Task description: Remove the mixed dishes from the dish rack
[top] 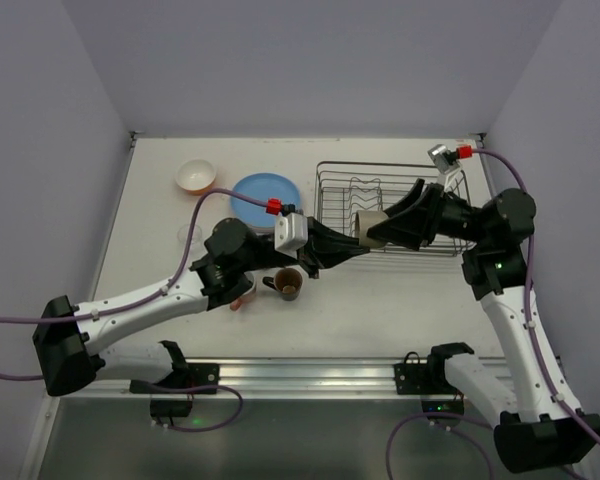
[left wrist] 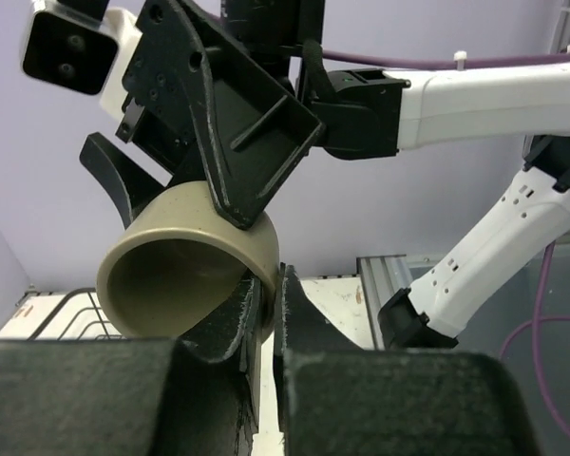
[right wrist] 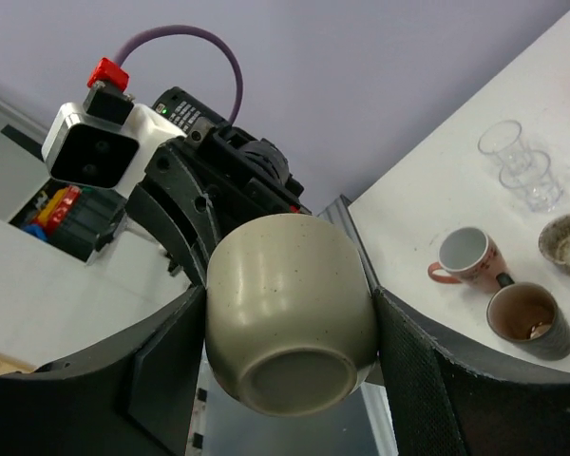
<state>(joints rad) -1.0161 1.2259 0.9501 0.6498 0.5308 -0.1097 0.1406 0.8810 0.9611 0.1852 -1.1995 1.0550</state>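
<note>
An olive mug hangs on its side in the air over the left end of the metal wire dish rack. My right gripper is shut on the mug's body, one finger on each side. My left gripper is shut on the mug's rim, one finger inside the mouth and one outside. The rack looks empty of other dishes. A blue plate and an orange bowl lie on the table left of the rack.
A brown mug and a pink mug stand under my left arm. Two clear glasses and a beige bowl stand further left. The metal rail runs along the near edge.
</note>
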